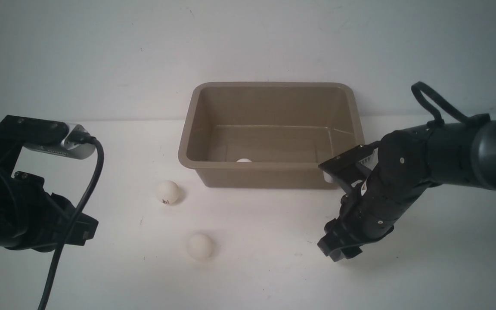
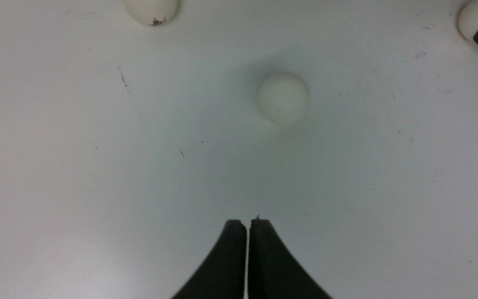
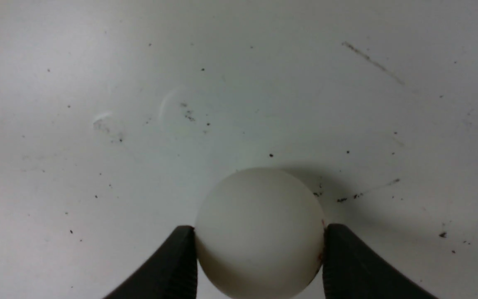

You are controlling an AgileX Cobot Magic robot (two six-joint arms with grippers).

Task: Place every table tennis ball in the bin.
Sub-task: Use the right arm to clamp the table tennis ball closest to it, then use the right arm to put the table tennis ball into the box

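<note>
Four balls are in view. The right hand (image 3: 259,232) grips a white ball (image 3: 259,203) close to the table (image 3: 98,187), with its black fingers (image 3: 168,270) pressed against opposite sides of the ball. Whether the ball touches the table I cannot tell. The left hand (image 2: 247,225) is closed on nothing, its tips pressed together well above the table. A plain ball (image 2: 284,99) lies between the two hands, ahead of the left hand's tips and apart from them. A marked ball (image 2: 152,10) with a small dark print sits beyond it, nearer the bin (image 1: 269,165). The brown bin stands behind the right hand, its near corner beside that hand's wrist. A fourth ball (image 1: 243,160) rests inside the bin against the near wall.
</note>
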